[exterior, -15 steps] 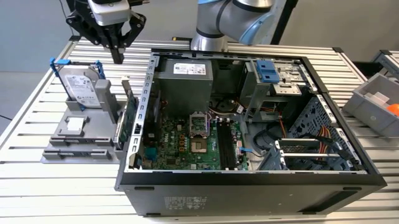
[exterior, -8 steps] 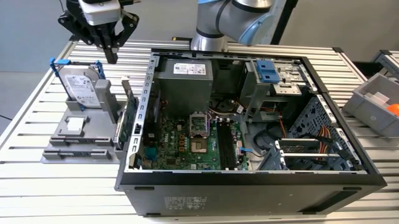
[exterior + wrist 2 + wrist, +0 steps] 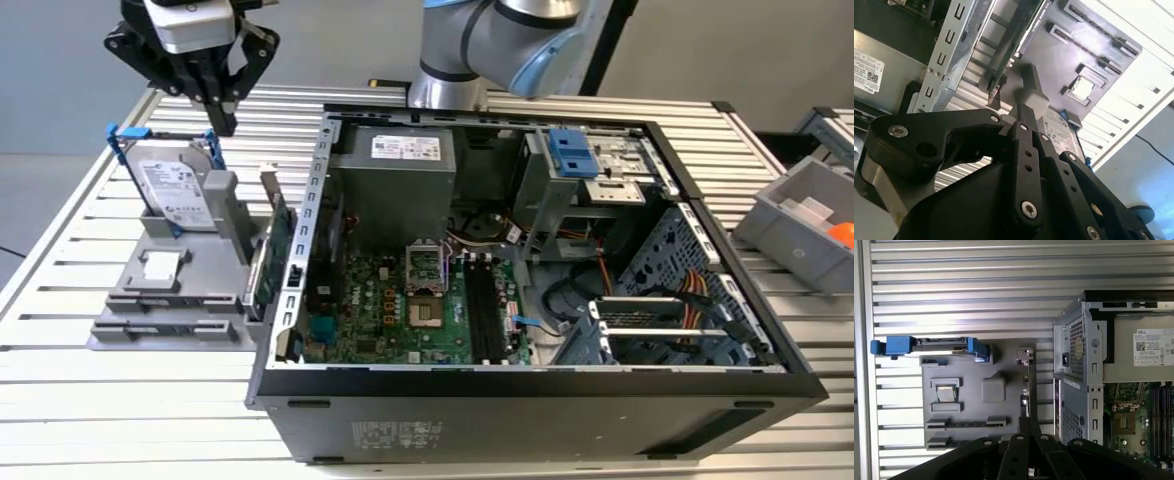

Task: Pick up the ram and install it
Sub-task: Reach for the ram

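Note:
My gripper (image 3: 220, 122) hangs above the far end of a grey parts holder (image 3: 127, 300) at the exterior view's left. Its black fingers are shut with nothing between them, as both wrist views also show (image 3: 1028, 77) (image 3: 1029, 429). The holder (image 3: 969, 365) carries a silver hard drive (image 3: 174, 185) in a blue frame (image 3: 929, 346) and a green card (image 3: 271, 265) standing on edge. Two narrow slots (image 3: 966, 422) at the holder's near end show dark strips; I cannot tell whether one is the ram. Long black memory slots (image 3: 483, 315) run across the motherboard (image 3: 400, 310).
The open computer case (image 3: 534, 395) lies on its side on the slatted table, its metal wall (image 3: 1079, 365) close beside the holder. The arm's base (image 3: 454, 60) stands behind the case. A grey bin (image 3: 801, 220) sits at the exterior view's right.

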`<state>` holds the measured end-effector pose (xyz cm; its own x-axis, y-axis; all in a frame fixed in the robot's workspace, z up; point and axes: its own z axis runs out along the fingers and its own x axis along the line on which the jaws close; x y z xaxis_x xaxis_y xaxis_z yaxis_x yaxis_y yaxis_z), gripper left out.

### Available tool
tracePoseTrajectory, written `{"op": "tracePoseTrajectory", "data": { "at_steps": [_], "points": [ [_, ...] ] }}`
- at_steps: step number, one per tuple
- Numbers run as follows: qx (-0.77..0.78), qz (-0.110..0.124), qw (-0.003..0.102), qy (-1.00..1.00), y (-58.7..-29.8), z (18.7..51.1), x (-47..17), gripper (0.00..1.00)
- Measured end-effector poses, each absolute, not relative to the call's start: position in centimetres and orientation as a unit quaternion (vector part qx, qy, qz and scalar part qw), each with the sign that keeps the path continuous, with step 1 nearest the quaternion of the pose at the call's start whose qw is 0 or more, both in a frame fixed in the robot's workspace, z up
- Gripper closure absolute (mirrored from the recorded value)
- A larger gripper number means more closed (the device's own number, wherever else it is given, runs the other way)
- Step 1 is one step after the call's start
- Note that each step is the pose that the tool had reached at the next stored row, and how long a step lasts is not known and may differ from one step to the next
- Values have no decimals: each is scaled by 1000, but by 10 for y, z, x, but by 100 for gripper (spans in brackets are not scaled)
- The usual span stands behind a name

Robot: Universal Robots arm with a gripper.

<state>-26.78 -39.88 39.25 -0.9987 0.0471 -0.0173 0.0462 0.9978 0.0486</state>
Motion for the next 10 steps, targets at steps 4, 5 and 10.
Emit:
{"op": "tracePoseTrajectory", "data": {
  "at_steps": [4, 5, 10],
  "points": [
    [21, 24, 9, 999, -399, 392, -275, 100],
    [20, 24, 9, 999, -399, 392, -277, 100],
    [16, 24, 9, 1000, -399, 392, -286, 100]
  ]
}}
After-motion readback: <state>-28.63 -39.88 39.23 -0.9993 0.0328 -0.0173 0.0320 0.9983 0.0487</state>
